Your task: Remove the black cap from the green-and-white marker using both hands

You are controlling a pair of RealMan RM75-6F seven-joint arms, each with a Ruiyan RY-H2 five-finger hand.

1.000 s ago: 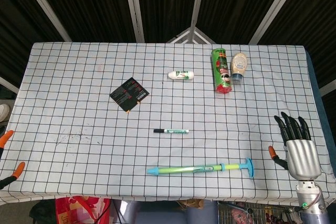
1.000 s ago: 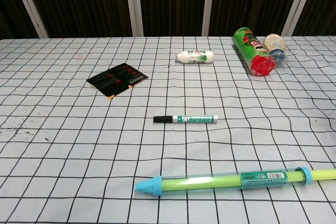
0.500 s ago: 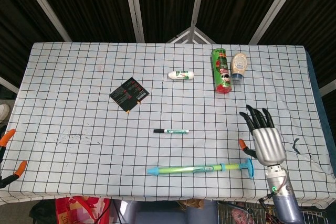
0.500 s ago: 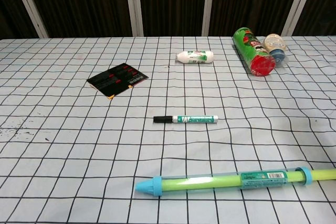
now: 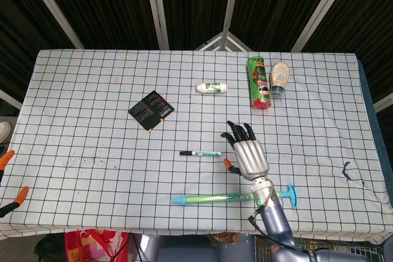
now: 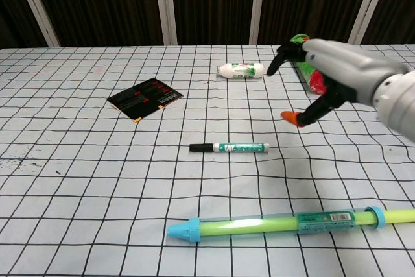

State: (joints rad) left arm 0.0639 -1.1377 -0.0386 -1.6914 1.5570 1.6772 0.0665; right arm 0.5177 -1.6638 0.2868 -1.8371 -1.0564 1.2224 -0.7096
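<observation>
Dark slatted wall behind, table (image 5: pixel 73 90) covered in white grid-check cloth. Green-and-white marker (image 5: pixel 200 153) lies flat near table centre, black cap (image 6: pixel 200 148) on, pointing to the robot's left. Right hand (image 5: pixel 248 153) hovers just right of the marker, fingers spread, holding nothing, orange-tipped thumb out toward it; not touching. Left hand (image 5: pixel 11 182) is only orange tips at the left table edge, fingers' state can't tell. Around: black card (image 5: pixel 151 110) to the left, small white bottle (image 5: pixel 212 88) beyond, green can (image 5: pixel 258 82) and jar (image 5: pixel 279 77) lying side by side, long green-blue tube toy (image 6: pixel 279 222) along the near edge.
</observation>
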